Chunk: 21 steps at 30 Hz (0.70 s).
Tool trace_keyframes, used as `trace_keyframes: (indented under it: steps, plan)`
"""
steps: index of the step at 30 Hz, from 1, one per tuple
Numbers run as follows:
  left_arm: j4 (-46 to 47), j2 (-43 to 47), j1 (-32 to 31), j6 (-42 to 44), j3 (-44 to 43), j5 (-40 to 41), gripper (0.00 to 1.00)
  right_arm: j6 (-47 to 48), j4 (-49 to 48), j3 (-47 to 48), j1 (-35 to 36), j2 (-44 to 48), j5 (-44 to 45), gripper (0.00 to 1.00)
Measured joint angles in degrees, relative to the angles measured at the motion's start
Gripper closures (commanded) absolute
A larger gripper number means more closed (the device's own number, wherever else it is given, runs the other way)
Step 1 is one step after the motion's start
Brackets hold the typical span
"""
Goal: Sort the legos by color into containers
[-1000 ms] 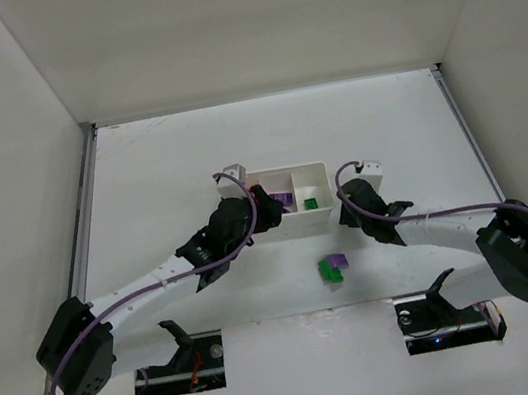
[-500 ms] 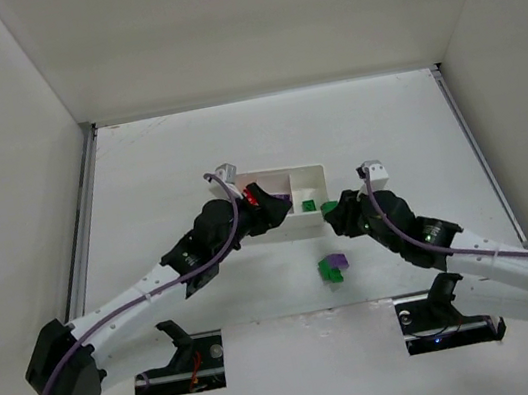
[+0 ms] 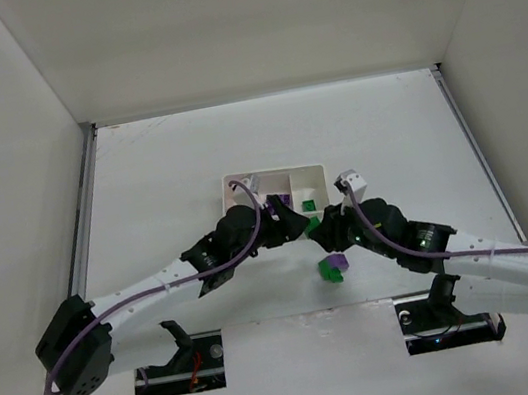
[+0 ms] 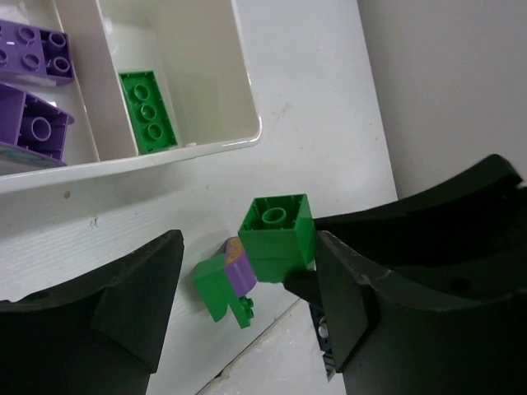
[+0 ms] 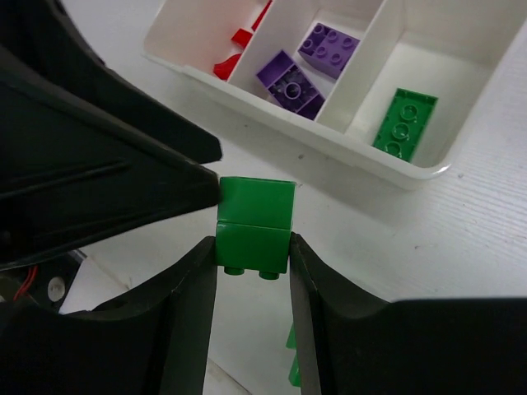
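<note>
My right gripper (image 5: 254, 255) is shut on a green two-brick stack (image 5: 254, 226), held well above the table in front of the white tray (image 5: 362, 160). My left gripper (image 4: 247, 313) is open and empty, its jaws wide on either side of that green stack (image 4: 277, 234); one finger lies right beside it. The tray (image 4: 247, 132) holds red pieces (image 5: 239, 49) in its left compartment, purple bricks (image 5: 288, 82) in the middle one and a flat green brick (image 5: 403, 123) in the right one. A joined green and purple lego cluster (image 4: 226, 284) lies on the table.
In the top view both grippers, left (image 3: 294, 223) and right (image 3: 320, 232), meet just in front of the tray (image 3: 312, 171), with the cluster (image 3: 333, 267) a little nearer. White walls enclose the table on three sides.
My right gripper has carried the green stack left, in front of the tray. My left gripper has drawn back from the tray's left end and swung right to meet it.
</note>
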<state>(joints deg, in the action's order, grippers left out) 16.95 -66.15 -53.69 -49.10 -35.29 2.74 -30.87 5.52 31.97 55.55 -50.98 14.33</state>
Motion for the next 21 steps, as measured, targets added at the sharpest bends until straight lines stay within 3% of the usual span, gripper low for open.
trace_keyframes:
  steps: [4,11,21]
  plan:
    - [0.07,-1.92,-0.31,-0.5,-0.17,-0.2,0.38,0.98,-0.81,0.02,0.37,-0.09,-1.73,0.75]
    - [0.81,-3.37,-0.55,-1.44,-1.49,-0.81,0.48,1.62,-3.15,0.13,0.37,-1.25,-3.96,0.75]
    - [1.7,-4.28,-0.5,-2.84,-1.81,-2.19,0.74,1.77,-4.42,0.13,-0.46,-1.66,-5.88,0.75]
